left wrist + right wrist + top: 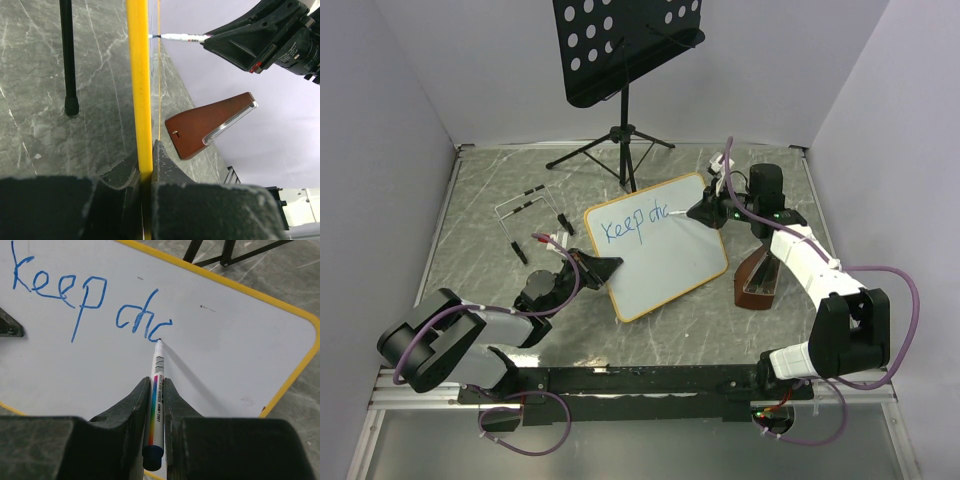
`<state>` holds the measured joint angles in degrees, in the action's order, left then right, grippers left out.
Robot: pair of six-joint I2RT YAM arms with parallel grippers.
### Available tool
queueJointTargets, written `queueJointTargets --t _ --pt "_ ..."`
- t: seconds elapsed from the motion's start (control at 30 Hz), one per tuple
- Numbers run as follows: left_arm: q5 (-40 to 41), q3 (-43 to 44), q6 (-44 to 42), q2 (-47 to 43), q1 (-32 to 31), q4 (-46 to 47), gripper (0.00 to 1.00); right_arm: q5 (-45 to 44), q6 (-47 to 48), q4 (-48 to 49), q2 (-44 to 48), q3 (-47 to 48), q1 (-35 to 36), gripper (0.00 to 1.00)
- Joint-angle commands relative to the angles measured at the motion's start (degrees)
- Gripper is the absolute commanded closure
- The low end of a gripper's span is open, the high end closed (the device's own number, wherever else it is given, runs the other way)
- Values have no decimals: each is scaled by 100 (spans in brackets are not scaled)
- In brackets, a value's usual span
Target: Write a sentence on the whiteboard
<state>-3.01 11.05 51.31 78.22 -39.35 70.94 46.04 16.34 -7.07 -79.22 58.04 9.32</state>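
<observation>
Two arms at work. Top view: whiteboard (665,270) sits mid-table, turned askew, on the marbled table (770,335) in front of the black music stand (620,50). The left gripper (611,266) is pinched tight on the board's left edge, and the right gripper (696,212) is closed on a marker (682,212) at the upper right. The sentence (635,223) is in blue, one line. A brown wedge (757,280) stands just right of the board; cannot tell if it holds anything. A wire rack (525,205) at left carries dark pen-like pieces, too small to name. Left wrist view: jaws clamp the yellow frame of the whiteboard (139,90), seen edge-on; marker (180,37) tip meets the board face. Right wrist view: jaws tight on the marker (157,390) barrel, tip on the last stroke; sentence (90,300) reads "Keep ch" plus one part-formed letter
</observation>
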Motion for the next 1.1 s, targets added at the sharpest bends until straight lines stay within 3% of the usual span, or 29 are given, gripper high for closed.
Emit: queueJointTargets --t 0.0,1.07 --pt "-183 -15 -517 53 -20 289 99 -280 -34 241 -67 339 -36 100" --pt "-165 55 -525 71 -11 219 99 -122 238 -128 152 85 -62 100"
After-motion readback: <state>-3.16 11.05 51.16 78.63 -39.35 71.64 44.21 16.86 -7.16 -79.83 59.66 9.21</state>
